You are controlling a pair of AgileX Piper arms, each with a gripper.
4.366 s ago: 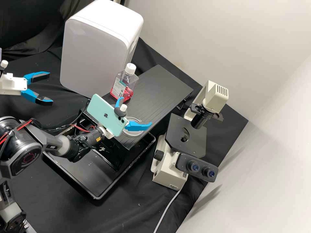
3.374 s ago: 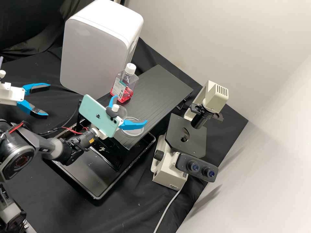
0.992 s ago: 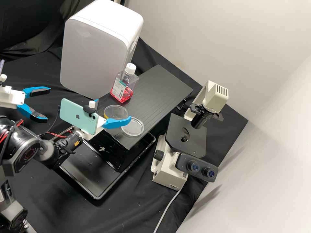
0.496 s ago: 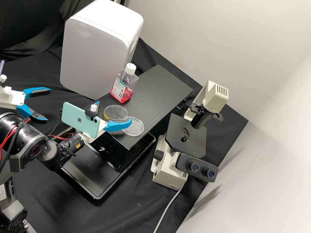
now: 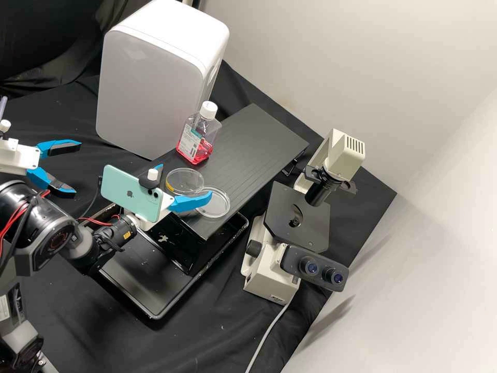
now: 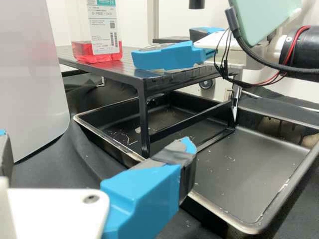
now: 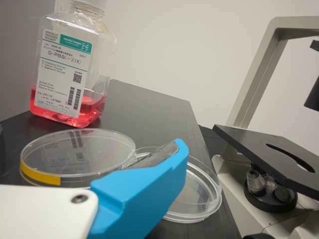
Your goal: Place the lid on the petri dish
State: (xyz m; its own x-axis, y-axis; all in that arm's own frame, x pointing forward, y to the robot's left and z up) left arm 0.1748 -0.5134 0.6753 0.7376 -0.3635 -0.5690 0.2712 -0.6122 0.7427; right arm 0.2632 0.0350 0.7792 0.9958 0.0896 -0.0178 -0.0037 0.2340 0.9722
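Observation:
On the raised black platform [image 5: 248, 140] sits a petri dish [image 5: 185, 180] with a yellow band around its wall [image 7: 77, 154]. A clear lid [image 5: 213, 202] lies flat beside it [image 7: 199, 191], close against the dish on the microscope side. My right gripper [image 5: 182, 181] is shut at the platform's near-left edge, one blue finger [image 7: 144, 184] low in front of the dish and lid, with nothing held. My left gripper [image 5: 76, 167] hangs open and empty over the black cloth at the far left.
A bottle of red liquid [image 5: 196, 135] stands behind the dish, before a white box [image 5: 155, 72]. A black tray [image 5: 155, 280] lies under the platform [image 6: 259, 184]. The microscope [image 5: 305, 223] stands to the right.
The right gripper has drawn back to the left, then edged slightly toward the dish and closed. Dish and lid lie side by side. The left gripper has moved toward the bottom of the high view.

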